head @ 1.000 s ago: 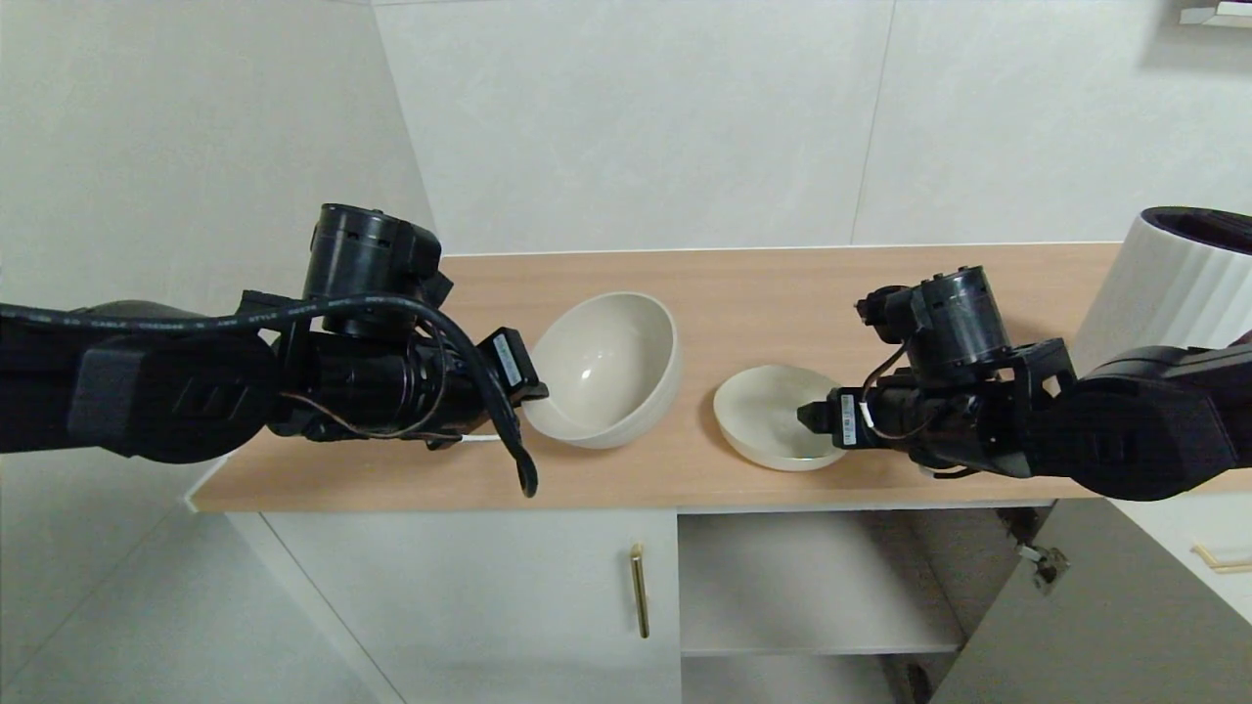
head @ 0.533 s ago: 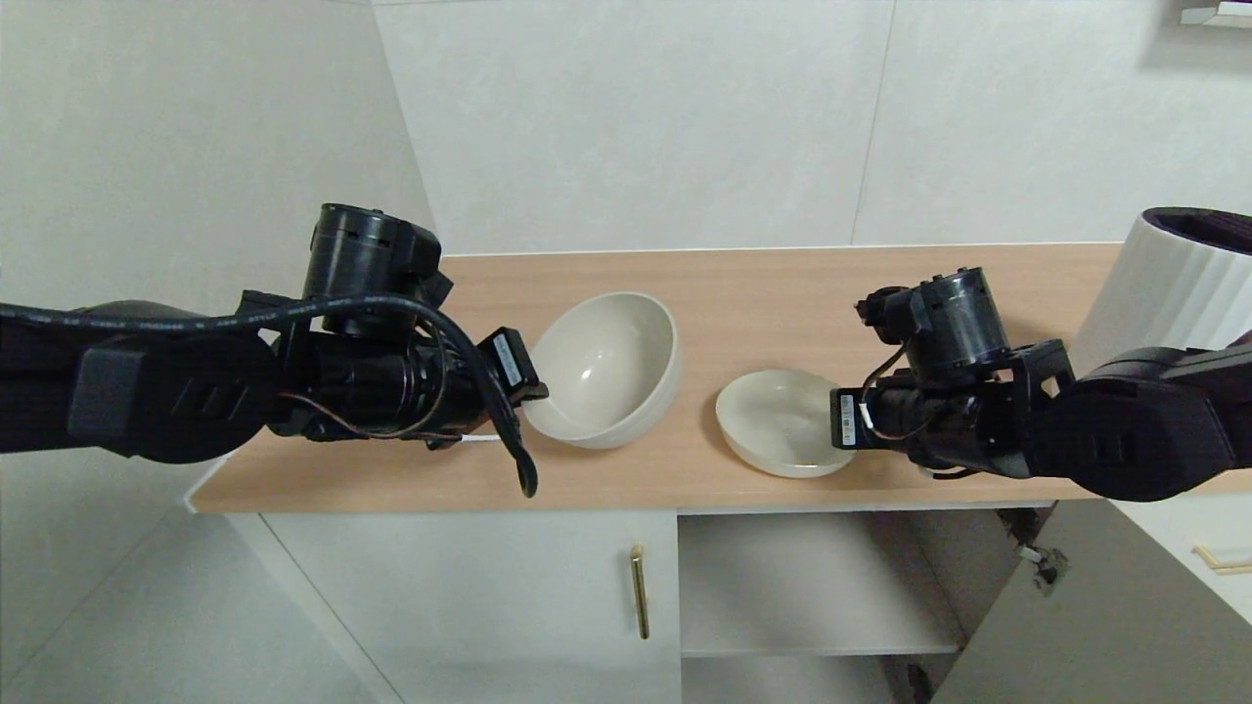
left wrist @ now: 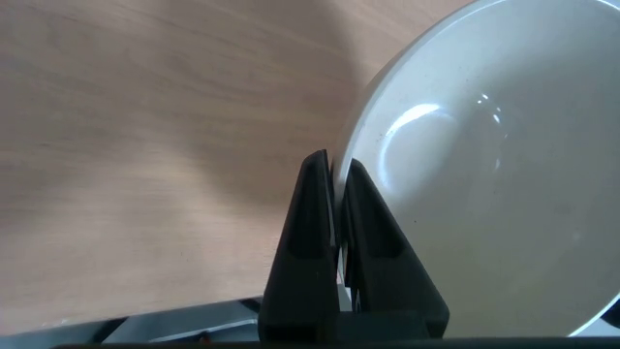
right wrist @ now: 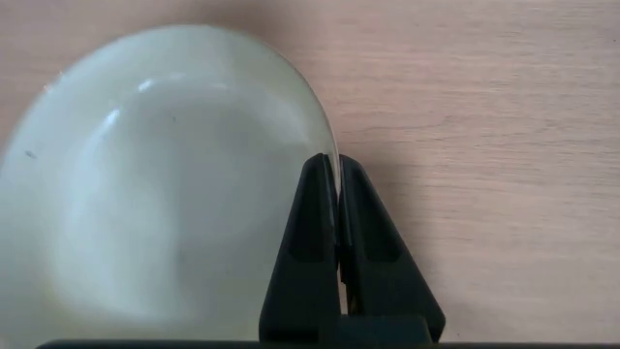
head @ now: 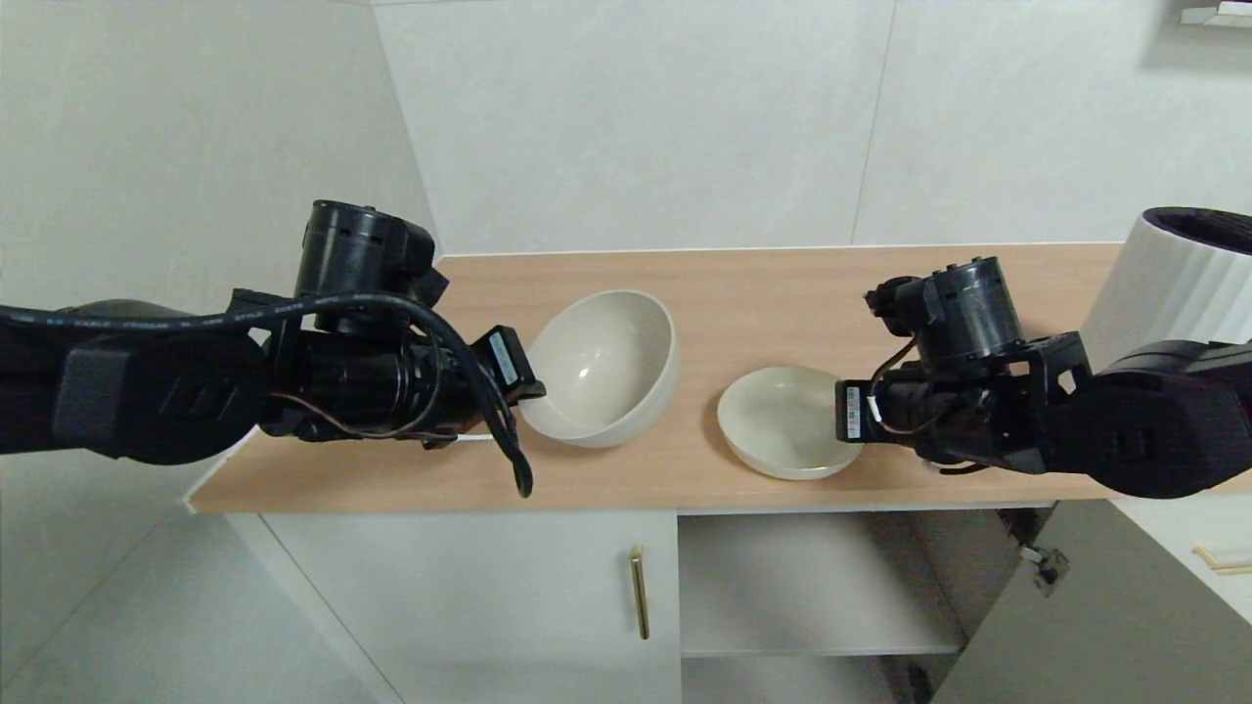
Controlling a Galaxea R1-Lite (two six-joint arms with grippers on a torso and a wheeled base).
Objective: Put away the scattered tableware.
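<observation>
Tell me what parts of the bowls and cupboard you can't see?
- Head view: the left gripper covers the big bowl's rim where it pinches.
- Head view: the right gripper covers the small dish's gripped edge.
- Head view: the picture's side cuts off the white pot.
- Head view: the bottom edge cuts off the cupboard's lower part.

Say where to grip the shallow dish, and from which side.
Grip the shallow dish by its thin raised rim at the right edge, coming in slanted down from the right. It is too wide and low to span; the right gripper is shut on that rim.
</observation>
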